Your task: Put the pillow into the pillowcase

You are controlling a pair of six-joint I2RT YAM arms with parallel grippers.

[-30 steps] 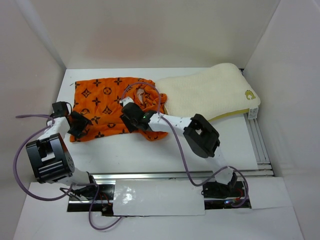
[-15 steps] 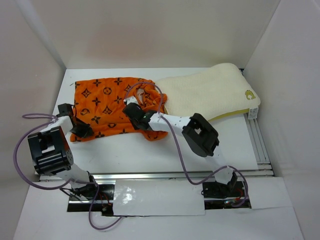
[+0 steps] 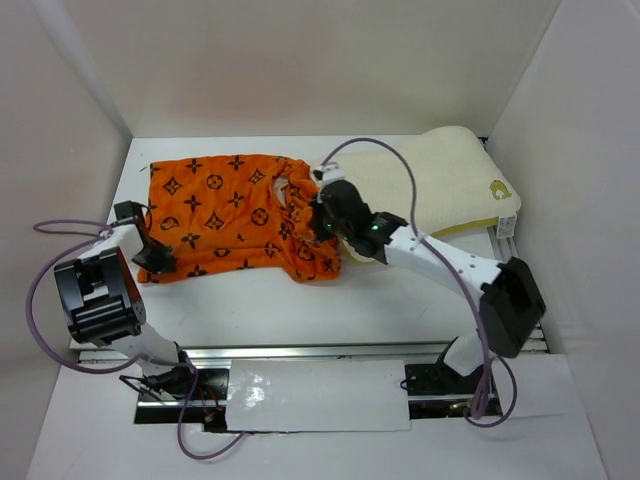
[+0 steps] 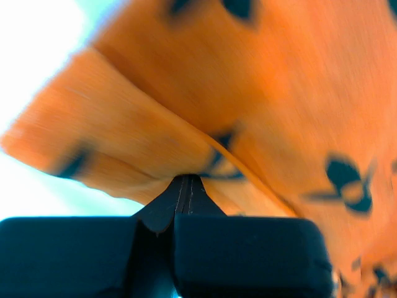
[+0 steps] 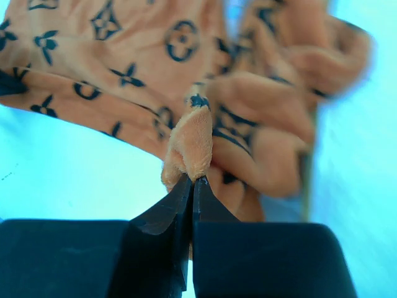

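Since soft, limp and light, likely grabs best at hem: left gripper (image 4: pixel 186 186) clamped on pillowcase (image 3: pixel 215 205) near-left edge, right gripper (image 5: pixel 191 183) clamped on bunched right-end fold. Lies far left; pillow (image 3: pixel 430 185) far right, just beside.

The pillowcase (image 3: pixel 225 215) lies on the table (image 3: pixel 300 300), just left of the pillow (image 3: pixel 430 185). The left gripper (image 3: pixel 157 253) is at its near-left corner, the right gripper (image 3: pixel 322 222) at its right end.

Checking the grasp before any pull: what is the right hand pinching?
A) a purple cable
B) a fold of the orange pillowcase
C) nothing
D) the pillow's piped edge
B: the right wrist view shows the right hand shut on a bunched fold of the pillowcase.
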